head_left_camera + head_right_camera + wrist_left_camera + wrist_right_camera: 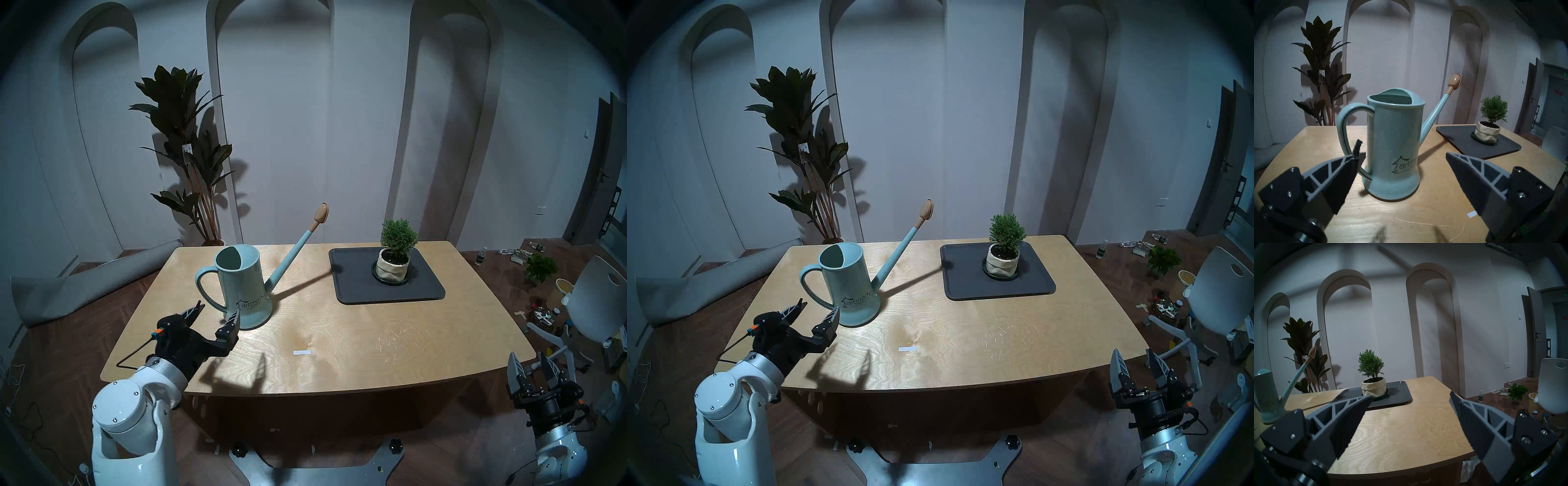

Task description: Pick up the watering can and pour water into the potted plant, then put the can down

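The pale teal watering can (242, 288) stands upright on the left of the wooden table (339, 339), loop handle to the left, long spout with tan rose tip (321, 213) pointing up right. It also shows in the left wrist view (1395, 144) and the right wrist view (1264, 395). The potted plant (395, 254), a small conifer shrub in a cream pot, stands on a dark tray (424, 292). My left gripper (217, 314) is open, just in front of the can near the handle's base, holding nothing. My right gripper (531, 361) is open and empty beyond the table's front right corner.
A tall dark broad-leaved plant (185, 146) stands on the floor behind the table's left. A white chair (597, 298), a small leafy plant (541, 268) and clutter lie on the floor to the right. A small white strip (302, 353) lies on the table front.
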